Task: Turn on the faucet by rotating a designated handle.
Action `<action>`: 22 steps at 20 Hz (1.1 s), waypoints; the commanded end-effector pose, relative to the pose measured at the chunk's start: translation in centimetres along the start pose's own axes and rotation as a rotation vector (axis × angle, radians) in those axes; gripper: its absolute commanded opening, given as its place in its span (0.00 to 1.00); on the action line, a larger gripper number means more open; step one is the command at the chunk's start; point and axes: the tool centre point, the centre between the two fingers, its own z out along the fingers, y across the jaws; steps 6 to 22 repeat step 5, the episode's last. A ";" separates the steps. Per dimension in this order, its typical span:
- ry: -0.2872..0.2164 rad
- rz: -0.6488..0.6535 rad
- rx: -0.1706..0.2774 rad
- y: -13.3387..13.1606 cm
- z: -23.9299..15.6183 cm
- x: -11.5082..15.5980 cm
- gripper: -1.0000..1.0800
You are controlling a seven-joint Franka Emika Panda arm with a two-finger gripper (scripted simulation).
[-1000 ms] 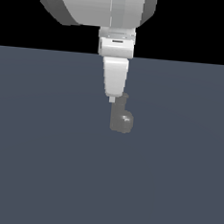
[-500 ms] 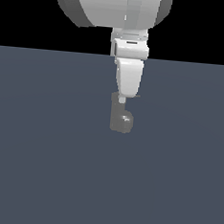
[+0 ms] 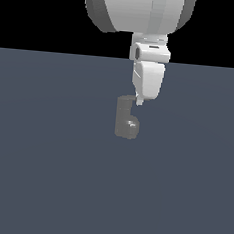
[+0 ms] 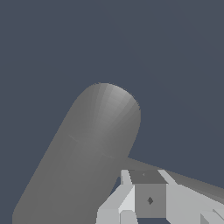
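The faucet (image 3: 124, 114) is a small dull-grey upright column with a shiny rounded bulge (image 3: 132, 124) low on its side, in the middle of the exterior view. In the wrist view the column (image 4: 87, 148) fills the middle as a thick grey cylinder. The handle (image 4: 192, 181) shows there as a thin flat grey lever running sideways from the column, just behind my fingers. In the exterior view I cannot make the handle out. My gripper (image 3: 139, 101) hangs just above the column's top, toward the exterior view's right, with its fingers (image 4: 149, 200) together and holding nothing.
The faucet stands on a plain dark blue-grey floor (image 3: 44, 173) that fills the wrist view's background and the exterior view below its black top part. The large white arm body (image 3: 138, 10) hangs above the faucet at the top of the exterior view.
My gripper has moved toward the exterior view's right and slightly upward, from directly over the column to its upper right. The faucet column stays in place.
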 end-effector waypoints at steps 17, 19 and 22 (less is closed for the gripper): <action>0.005 0.045 0.004 -1.0 0.1 4.5 0.00; 0.005 0.045 0.004 -1.0 0.1 4.5 0.00; 0.005 0.045 0.004 -1.0 0.1 4.5 0.00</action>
